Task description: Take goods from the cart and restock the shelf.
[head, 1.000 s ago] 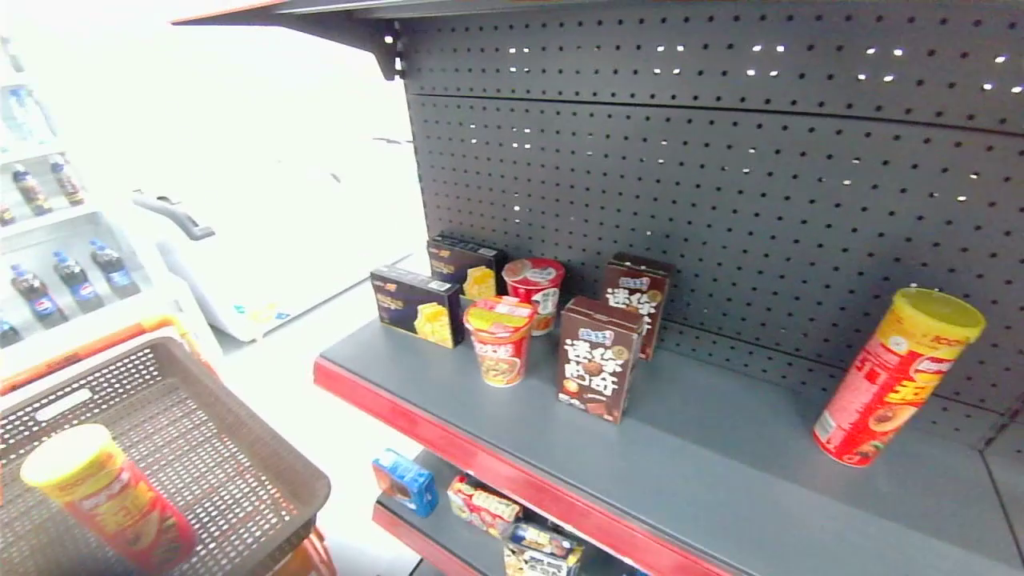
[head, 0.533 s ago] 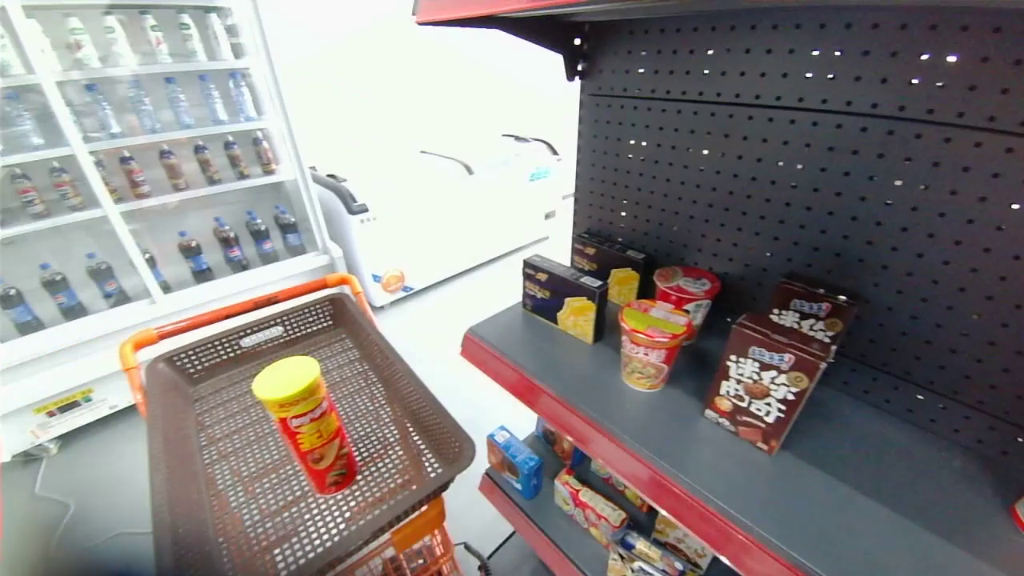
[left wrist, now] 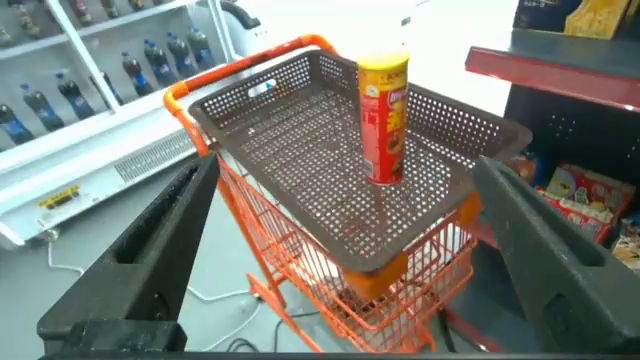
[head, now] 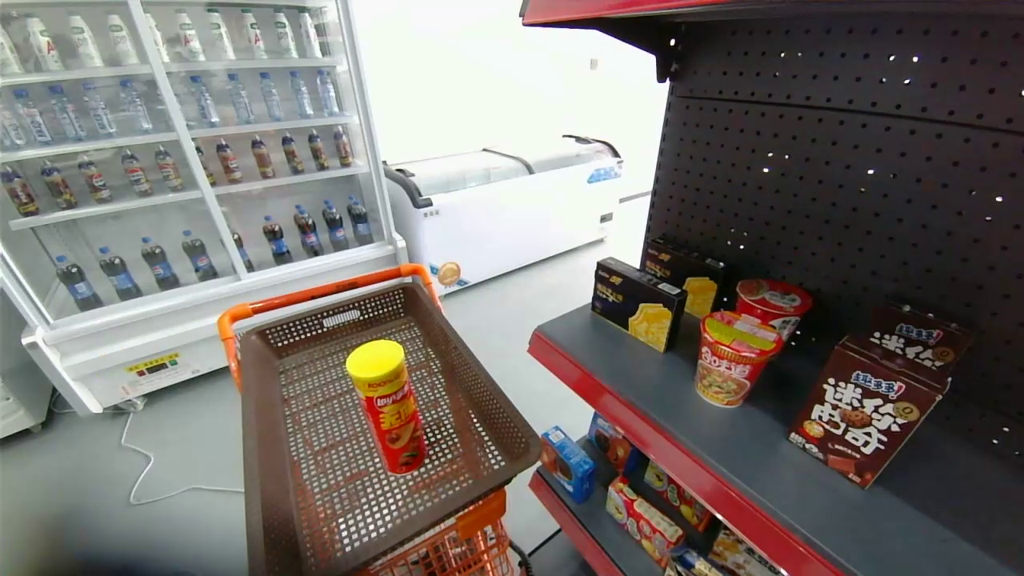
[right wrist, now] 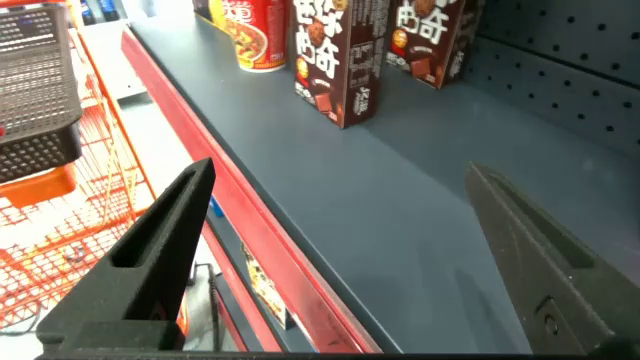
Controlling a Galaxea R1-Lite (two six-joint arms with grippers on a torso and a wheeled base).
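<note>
head cam has swung left from shelf (head: pixel 640 376) to cart (head: pixel 320 292): view shift, goods haven't moved. i'd say next pick's up. brown basket (head: pixel 260 480) holds one chip can (head: pixel 387 406), upright, mid-basket. left gripper (left wrist: pixel 345 175) wide, empty, facing it; right gripper (right wrist: pixel 340 175) wide, empty, over shelf.

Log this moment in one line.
can upright in cart basket | left pincer open, empty, facing can | right pincer open, empty, by shelf | pickup not started
</note>
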